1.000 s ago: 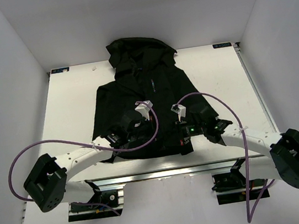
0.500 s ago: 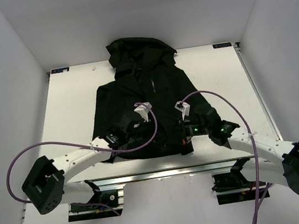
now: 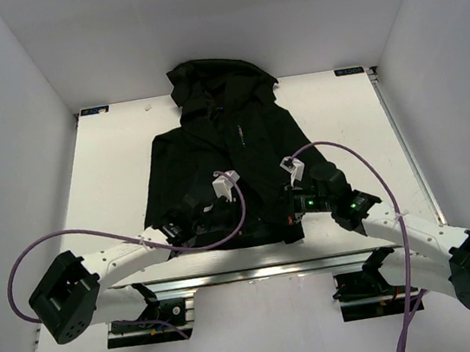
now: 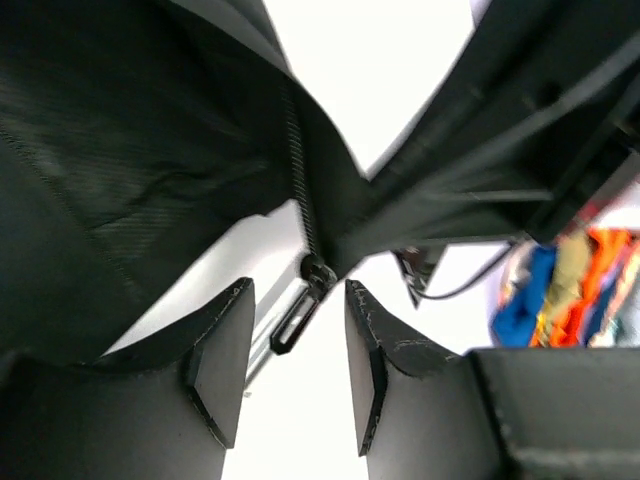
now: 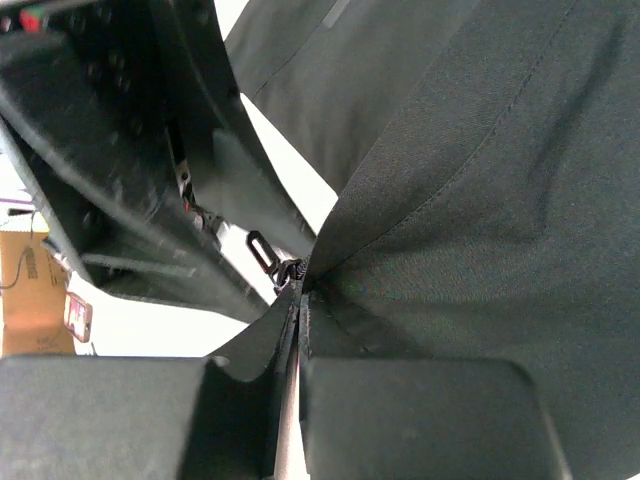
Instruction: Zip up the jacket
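The black hooded jacket (image 3: 213, 144) lies flat on the table, hood at the far end. Its near hem is lifted between the two arms. My left gripper (image 4: 297, 288) is open. The zipper slider (image 4: 317, 270) and its dangling pull tab (image 4: 288, 325) hang between the fingertips, and neither finger presses on them. My right gripper (image 5: 300, 315) is shut on the jacket's bottom edge just below the slider (image 5: 290, 272). In the top view the left gripper (image 3: 234, 217) and right gripper (image 3: 286, 215) face each other at the hem's middle.
The white table (image 3: 112, 176) is walled by white panels on three sides. An aluminium rail (image 3: 249, 275) runs along the near edge between the arm bases. Purple cables (image 3: 95, 239) loop over both arms. Jacket sleeves spread to both sides of the hem.
My left jaws have come open, and that arm's elbow has drawn back left toward the near edge. The right arm's elbow has swung right while its gripper stays on the hem.
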Robot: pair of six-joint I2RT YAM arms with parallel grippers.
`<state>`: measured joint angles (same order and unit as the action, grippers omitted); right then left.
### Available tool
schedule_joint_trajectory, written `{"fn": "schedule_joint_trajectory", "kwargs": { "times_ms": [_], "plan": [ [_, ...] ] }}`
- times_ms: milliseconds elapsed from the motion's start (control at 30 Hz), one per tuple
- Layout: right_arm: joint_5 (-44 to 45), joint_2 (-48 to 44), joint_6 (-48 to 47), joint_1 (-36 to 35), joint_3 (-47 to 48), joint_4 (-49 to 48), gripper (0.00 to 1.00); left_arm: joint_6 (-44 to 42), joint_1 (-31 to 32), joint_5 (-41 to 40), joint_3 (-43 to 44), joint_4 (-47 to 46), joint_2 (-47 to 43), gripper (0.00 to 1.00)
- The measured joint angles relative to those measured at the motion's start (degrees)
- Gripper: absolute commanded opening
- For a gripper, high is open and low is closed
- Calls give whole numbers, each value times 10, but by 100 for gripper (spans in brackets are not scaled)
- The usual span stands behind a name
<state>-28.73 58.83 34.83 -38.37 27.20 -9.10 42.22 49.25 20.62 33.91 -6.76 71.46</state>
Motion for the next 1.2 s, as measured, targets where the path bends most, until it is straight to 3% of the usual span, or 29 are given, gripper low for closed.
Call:
{"fn": "schedule_joint_trajectory", "kwargs": {
  "times_ms": [100, 367, 567, 767, 867, 900, 967, 1000, 1100, 1200],
  "plan": [
    [3, -5, 5, 1, 0, 0, 0, 5, 0, 26, -10, -30, 0, 54],
    [2, -11, 8, 2, -3, -2, 0, 17, -1, 60, -11, -84, 35, 33],
    [3, -20, 8, 2, -13, -5, 0, 26, -8, 75, -12, -91, 45, 0],
    [3, -23, 16, 5, -18, -17, 0, 29, -12, 84, -18, -116, 45, 0],
    [5, -21, 32, 5, -19, -20, 22, 28, -12, 84, -30, -131, 38, 0],
    [5, -20, 39, 5, -19, -23, 35, 28, -12, 83, -34, -134, 33, 0],
    [5, -18, 51, 5, -23, -33, 40, 28, -14, 83, -42, -142, 22, 0],
    [5, -17, 57, 5, -25, -37, 49, 27, -15, 83, -45, -145, 16, 0],
    [2, -11, 72, 8, -29, -48, 58, 26, -15, 82, -57, -158, 0, 0],
    [-7, 0, 86, 10, -31, -67, 59, 26, -17, 85, -65, -169, -4, 0]
  ]
}}
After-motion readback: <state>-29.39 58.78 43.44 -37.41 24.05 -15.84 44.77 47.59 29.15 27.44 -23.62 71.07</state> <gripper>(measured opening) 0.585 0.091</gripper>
